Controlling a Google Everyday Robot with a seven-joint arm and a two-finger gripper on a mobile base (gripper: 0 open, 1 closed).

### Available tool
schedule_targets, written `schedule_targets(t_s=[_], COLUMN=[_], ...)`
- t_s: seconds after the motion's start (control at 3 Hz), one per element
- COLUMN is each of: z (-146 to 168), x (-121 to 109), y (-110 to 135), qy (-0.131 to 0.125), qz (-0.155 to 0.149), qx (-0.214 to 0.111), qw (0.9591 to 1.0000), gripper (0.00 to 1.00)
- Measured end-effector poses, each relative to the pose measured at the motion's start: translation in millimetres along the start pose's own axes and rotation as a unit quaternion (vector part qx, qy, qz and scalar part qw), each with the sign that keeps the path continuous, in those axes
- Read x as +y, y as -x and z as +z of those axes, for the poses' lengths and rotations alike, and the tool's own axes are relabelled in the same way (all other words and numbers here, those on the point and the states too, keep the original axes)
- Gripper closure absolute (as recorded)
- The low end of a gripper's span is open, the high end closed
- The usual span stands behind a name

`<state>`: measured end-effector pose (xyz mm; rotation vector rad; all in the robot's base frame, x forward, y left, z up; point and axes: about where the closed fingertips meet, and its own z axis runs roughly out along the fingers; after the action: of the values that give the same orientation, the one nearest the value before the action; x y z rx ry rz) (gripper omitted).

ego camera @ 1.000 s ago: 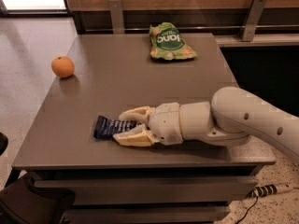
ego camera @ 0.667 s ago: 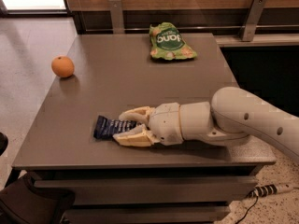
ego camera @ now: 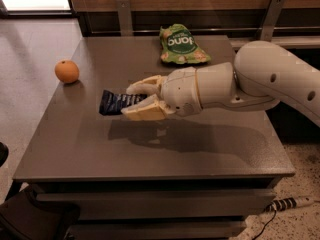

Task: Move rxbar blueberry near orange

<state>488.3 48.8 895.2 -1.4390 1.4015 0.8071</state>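
Gripper (ego camera: 130,102) left of centre, jaws clamped on rxbar blueberry (ego camera: 116,102), held above tabletop (ego camera: 215,144). Orange (ego camera: 67,71) far left, well apart. Green snack bag (ego camera: 181,45) far centre.

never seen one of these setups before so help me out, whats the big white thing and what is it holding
There is just one camera view, looking down at a table from in front and above; where the camera is mounted is not known. The big white thing is a robot arm reaching in from the right of the picture. At its end is the gripper, over the middle of the table: two pale fingers that close like tongs. They are shut on the rxbar blueberry, a flat snack bar in a dark blue wrapper, with one finger on either side. The shadow underneath suggests the bar is lifted slightly off the table. An orange sits near the left edge, apart from the bar, and a green snack bag lies at the far side. The job is to set the bar down near the orange.
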Motion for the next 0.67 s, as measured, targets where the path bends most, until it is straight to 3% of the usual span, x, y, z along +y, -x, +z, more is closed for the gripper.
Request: schedule_targets(t_s=[0.67], z=[-10], x=[-94], y=[79], qy=[-0.080], qz=[-0.032], qx=[0.041], qw=[0.9954], gripper=[1.00])
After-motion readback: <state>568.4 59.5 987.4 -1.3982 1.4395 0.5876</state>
